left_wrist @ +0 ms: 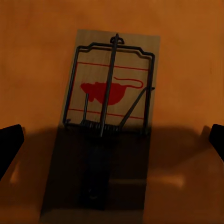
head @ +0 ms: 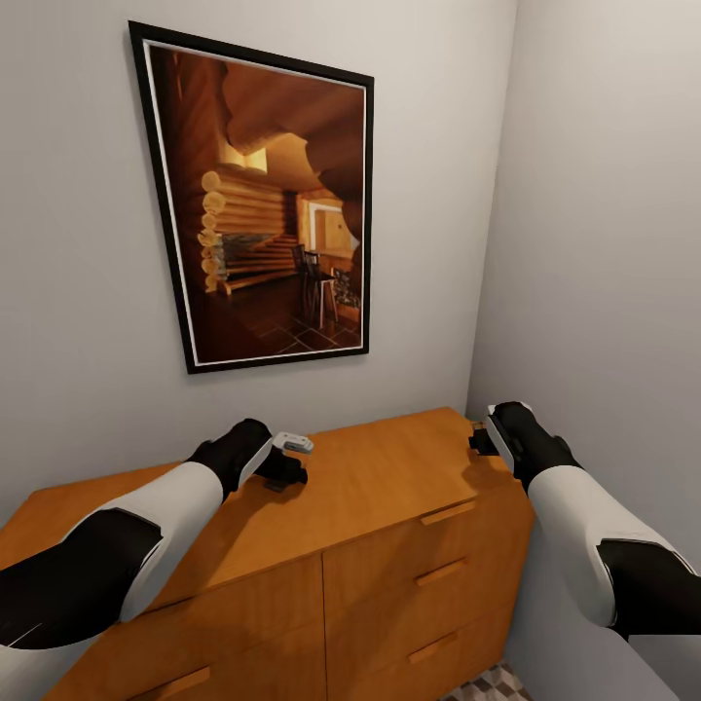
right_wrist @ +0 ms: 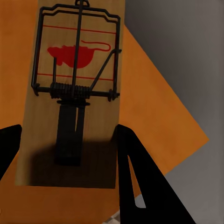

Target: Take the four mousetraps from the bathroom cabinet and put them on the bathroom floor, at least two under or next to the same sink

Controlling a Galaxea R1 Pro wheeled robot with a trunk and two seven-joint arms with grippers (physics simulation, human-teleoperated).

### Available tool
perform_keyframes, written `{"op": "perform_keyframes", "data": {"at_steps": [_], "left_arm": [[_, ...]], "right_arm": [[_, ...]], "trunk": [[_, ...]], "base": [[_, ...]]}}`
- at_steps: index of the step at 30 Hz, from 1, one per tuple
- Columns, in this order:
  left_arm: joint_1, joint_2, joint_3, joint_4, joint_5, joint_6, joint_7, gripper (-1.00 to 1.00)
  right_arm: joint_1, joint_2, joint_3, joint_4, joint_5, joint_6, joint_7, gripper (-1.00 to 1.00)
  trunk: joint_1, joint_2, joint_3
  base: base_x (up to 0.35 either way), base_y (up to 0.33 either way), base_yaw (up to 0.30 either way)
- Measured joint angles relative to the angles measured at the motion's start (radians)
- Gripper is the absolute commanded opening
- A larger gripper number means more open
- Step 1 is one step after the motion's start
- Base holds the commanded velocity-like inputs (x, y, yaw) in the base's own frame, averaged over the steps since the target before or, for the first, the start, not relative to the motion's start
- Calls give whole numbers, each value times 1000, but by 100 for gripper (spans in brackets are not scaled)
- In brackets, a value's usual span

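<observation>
On the flat top of the cabinet (head: 389,487), in the head view: left gripper (head: 284,465) low over the middle of the wood, right gripper (head: 481,440) at the far right corner beside the wall. Above, a framed picture (head: 263,204); down at the lower edge, a scrap of bathroom floor (head: 498,685), well below both arms.

In the left wrist view: left mousetrap (left_wrist: 110,107) lying flat on the wood, spring bar and red mouse print up. Left gripper (left_wrist: 112,140) spread wide, a dark fingertip (left_wrist: 9,144) at each side and neither touching the slab. Best to centre over the bare wooden end, drop straight, and pinch across the long edges, clear of the wire.

In the right wrist view: right mousetrap (right_wrist: 77,56) between the closed-in fingers (right_wrist: 140,177) of the right gripper (right_wrist: 70,135), apparently pinched at its plain end and overhanging the cabinet corner. Better kept level and carried low toward the tiles, to avoid a slip from so thin a grip.
</observation>
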Motion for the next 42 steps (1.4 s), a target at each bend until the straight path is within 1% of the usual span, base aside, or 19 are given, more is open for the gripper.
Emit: {"op": "perform_keyframes", "data": {"at_steps": [14, 18, 20, 26, 42], "left_arm": [[0, -1, -3, -2, -9, 0, -3, 100], [0, -1, 2, -2, -12, 2, -4, 100], [1, -1, -6, -10, -12, 4, -5, 100], [1, 0, -7, -40, -13, 8, -5, 100], [1, 0, -8, -47, -13, 9, -5, 100]], "right_arm": [[0, 0, 0, 0, 0, -1, 0, -100], [0, 0, 0, 0, 0, -1, 0, -100], [0, 0, 0, 0, 0, -1, 0, -100], [0, 0, 0, 0, 0, -2, 0, -100], [0, 0, 0, 0, 0, -2, 0, -100]], "trunk": [[0, 0, 0], [0, 0, 0], [0, 0, 0], [0, 0, 0], [0, 0, 0]], "base": [[0, 0, 0], [0, 0, 0], [0, 0, 0], [0, 0, 0], [-9, 0, 0]]}}
